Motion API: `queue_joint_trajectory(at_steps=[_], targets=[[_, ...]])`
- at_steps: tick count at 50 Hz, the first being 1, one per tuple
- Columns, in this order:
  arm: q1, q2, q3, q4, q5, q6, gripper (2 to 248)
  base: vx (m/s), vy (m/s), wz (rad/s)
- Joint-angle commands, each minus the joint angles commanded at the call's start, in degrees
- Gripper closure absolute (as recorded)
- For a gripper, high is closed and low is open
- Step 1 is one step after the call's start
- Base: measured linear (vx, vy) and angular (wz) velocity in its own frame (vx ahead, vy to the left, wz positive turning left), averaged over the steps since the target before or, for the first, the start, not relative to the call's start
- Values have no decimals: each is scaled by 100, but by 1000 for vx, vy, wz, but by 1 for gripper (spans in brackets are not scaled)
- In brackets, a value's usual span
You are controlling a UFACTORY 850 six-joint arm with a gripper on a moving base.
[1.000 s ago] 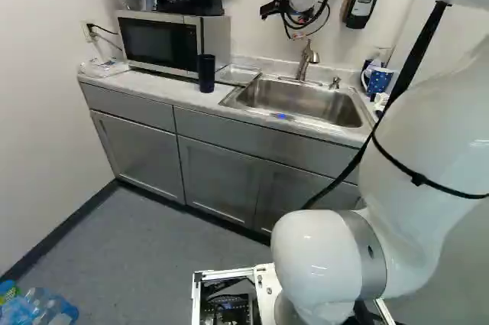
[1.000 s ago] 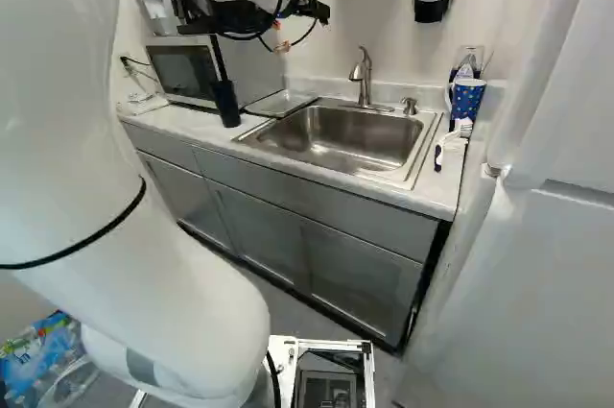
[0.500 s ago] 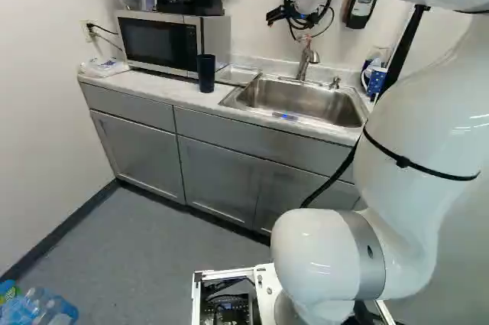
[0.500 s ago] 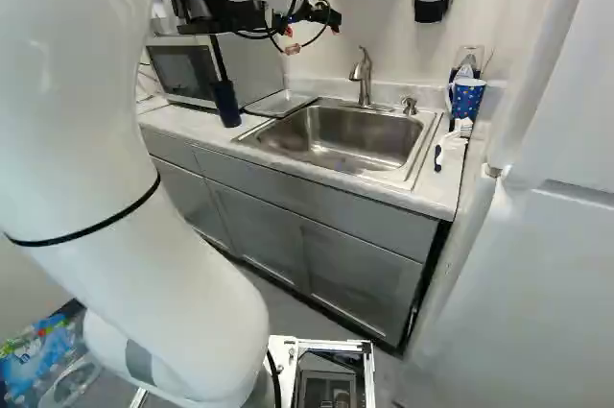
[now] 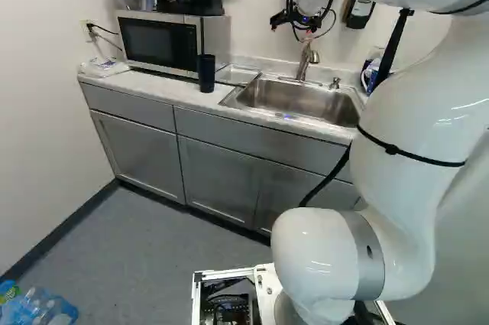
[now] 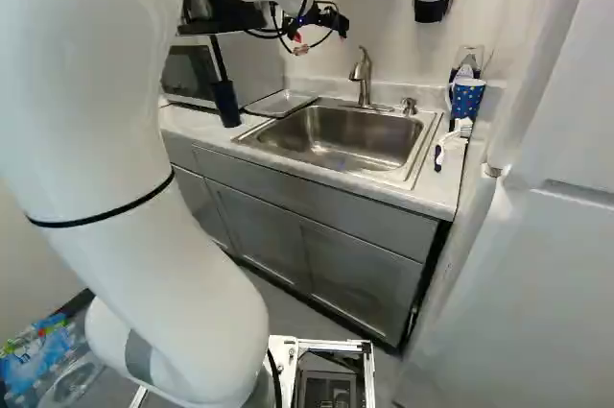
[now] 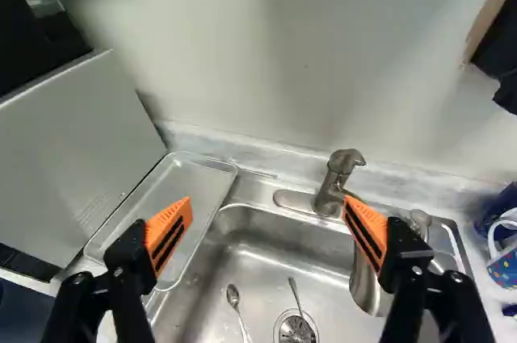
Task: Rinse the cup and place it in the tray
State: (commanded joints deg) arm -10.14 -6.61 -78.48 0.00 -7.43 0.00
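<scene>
No readable print anywhere.

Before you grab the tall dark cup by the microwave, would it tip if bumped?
It might tip: the cup stands tall and narrow on the counter. Knocked over, it would probably roll, since its sides look round. Those smooth-looking sides could be slippery too.

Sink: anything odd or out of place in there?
Minor: a spoon and another utensil lie loose in the sink, the latter reaching over the drain; they could get in the way of rinsing. No damage visible.
</scene>
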Motion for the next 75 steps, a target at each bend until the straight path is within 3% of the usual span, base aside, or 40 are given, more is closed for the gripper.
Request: queue_joint_trajectory(at_steps=[30,75], targets=[[-165,-588,-402,0,-336,0,3,0,0,0],[-388,-1381,-1236,0,-336,0,3,0,0,0]])
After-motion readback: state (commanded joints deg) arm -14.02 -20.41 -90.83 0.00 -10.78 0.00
